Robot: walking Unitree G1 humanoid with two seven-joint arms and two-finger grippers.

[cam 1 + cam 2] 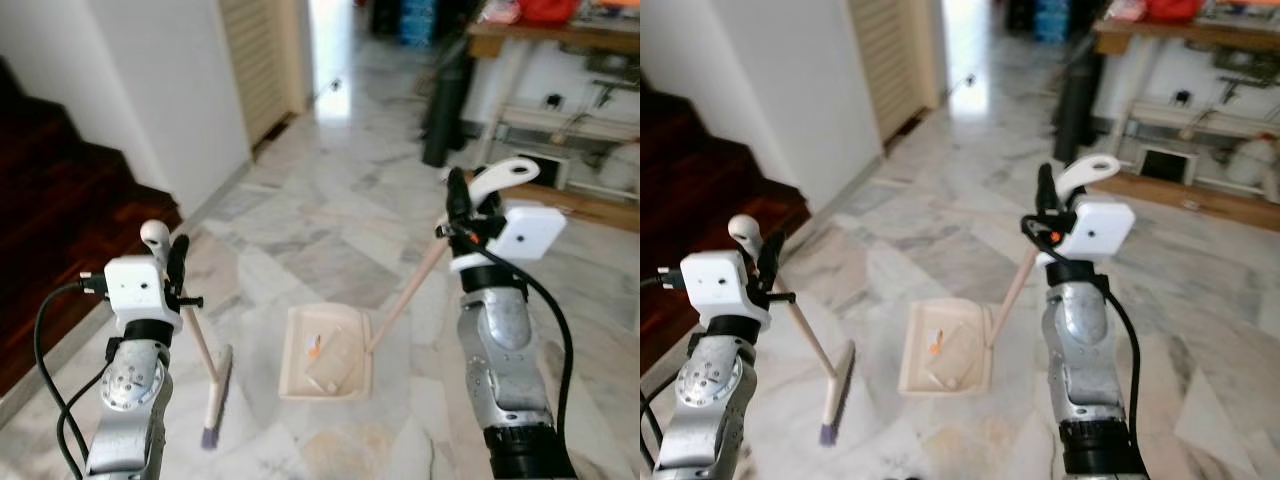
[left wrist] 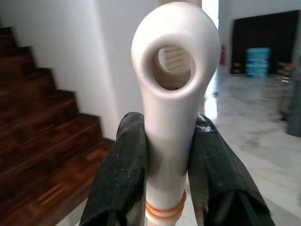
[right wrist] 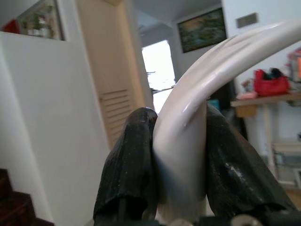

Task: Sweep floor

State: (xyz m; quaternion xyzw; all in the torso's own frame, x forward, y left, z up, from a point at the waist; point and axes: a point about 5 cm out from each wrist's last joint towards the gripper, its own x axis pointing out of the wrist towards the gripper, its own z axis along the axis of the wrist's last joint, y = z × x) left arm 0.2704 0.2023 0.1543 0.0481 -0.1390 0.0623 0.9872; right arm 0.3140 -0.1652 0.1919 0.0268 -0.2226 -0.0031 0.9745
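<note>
With the left gripper [image 2: 170, 165] clamped on the broom [image 1: 213, 395] and the right gripper [image 3: 181, 155] on the dustpan [image 1: 325, 352] handle, bristles should stay low beside the pan's floor-level lip.

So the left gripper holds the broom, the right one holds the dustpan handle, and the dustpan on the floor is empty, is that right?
Not quite: the dustpan is not empty. The left eye view shows debris in it, including a small orange bit. The rest stands: the left gripper is shut on the broom handle, and the right gripper is shut on the dustpan handle.
</note>
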